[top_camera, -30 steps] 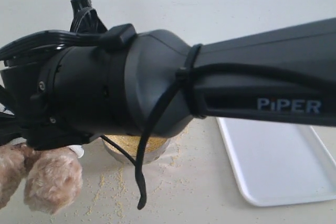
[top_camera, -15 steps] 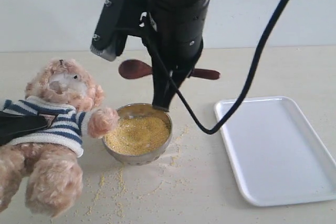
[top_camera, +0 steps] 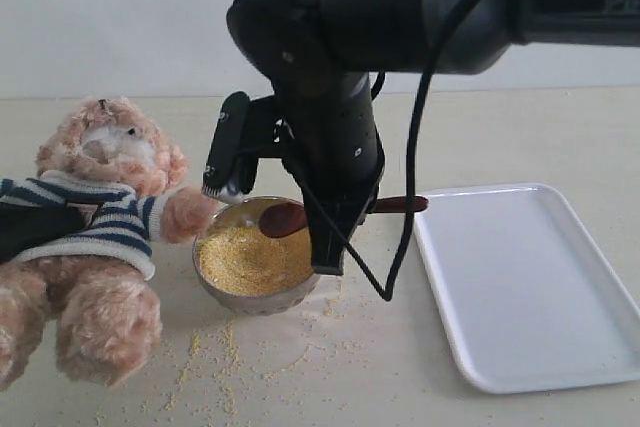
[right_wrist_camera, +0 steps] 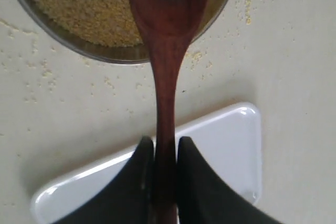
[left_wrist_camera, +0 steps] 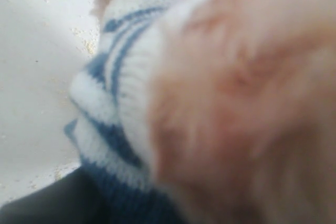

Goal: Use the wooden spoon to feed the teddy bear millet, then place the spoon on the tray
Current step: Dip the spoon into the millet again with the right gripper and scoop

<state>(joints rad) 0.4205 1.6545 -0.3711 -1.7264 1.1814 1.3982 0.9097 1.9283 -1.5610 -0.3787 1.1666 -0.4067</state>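
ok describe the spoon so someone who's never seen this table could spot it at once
Find the large white tray at the right of the exterior view; just left of it sits a round steel bowl of yellow millet. The wooden spoon is poised over that bowl, its handle pinched in the right hand. It is the only dark reddish-brown thing there, with a slim handle.

Striped-shirt teddy bear [top_camera: 100, 207] left; wooden spoon [top_camera: 285, 217] over millet [top_camera: 240, 259]; white tray [top_camera: 530, 287] right.
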